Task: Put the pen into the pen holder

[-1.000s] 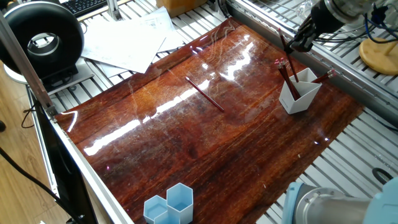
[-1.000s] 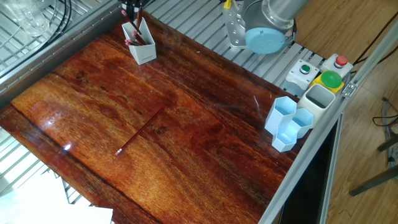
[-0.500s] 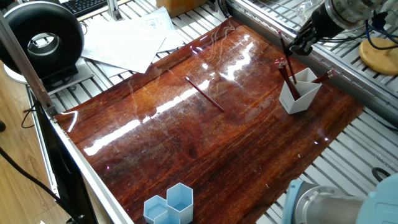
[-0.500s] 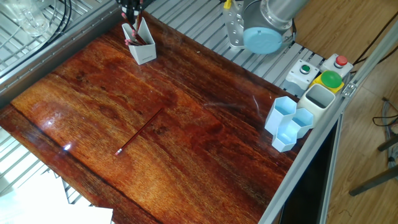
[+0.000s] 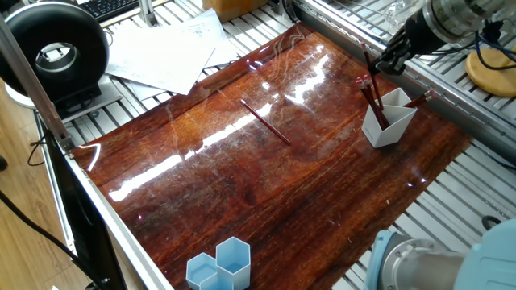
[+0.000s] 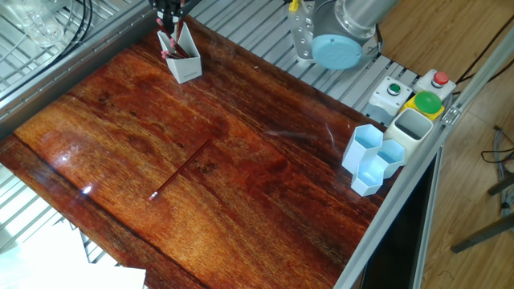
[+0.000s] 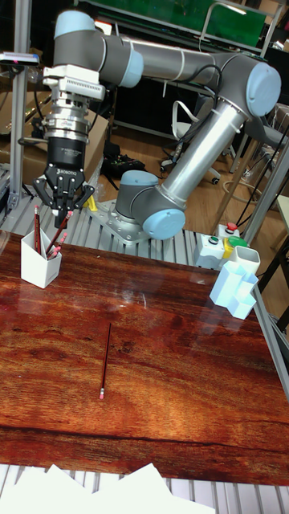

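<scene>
The tool (image 7: 63,210) hangs over the white pen holder (image 7: 40,261) at the surface's far corner, its fingers closed together above pens already leaning in the cup. Another pen (image 7: 105,361) lies flat near the middle of the surface. It looks light, stiff and thin, likely to roll; a pinch at mid-shaft seems safest.

1. The gripper (image 6: 170,10) is running off the other fixed view's top edge.
2. The pen holder (image 7: 40,259) is hiding its pens' lower ends.
3. Whether the fingers (image 5: 385,61) are gripping is staying unclear.
</scene>
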`<control>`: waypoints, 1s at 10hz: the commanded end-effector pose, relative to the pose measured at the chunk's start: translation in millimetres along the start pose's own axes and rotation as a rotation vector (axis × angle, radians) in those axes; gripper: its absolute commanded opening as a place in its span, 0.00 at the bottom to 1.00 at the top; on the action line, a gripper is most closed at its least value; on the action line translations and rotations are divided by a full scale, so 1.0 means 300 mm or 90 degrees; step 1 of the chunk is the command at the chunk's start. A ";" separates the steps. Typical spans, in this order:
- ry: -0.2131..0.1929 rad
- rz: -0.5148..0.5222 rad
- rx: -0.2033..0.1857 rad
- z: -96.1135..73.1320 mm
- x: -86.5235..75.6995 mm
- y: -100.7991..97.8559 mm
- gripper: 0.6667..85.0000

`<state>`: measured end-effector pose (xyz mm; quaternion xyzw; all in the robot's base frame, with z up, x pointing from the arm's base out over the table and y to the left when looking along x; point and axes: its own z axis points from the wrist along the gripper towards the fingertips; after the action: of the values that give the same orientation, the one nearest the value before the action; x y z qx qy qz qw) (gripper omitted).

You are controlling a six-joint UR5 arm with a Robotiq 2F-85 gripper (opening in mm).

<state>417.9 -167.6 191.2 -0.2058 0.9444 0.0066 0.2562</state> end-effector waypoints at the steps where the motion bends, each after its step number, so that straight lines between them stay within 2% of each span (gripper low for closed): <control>1: -0.020 0.007 0.002 0.008 0.006 -0.007 0.00; 6: -0.035 0.020 -0.008 0.024 0.026 0.003 0.00; 10: -0.036 0.021 -0.011 0.038 0.041 0.006 0.00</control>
<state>412.4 -169.3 175.5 -0.1939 0.9416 0.0217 0.2743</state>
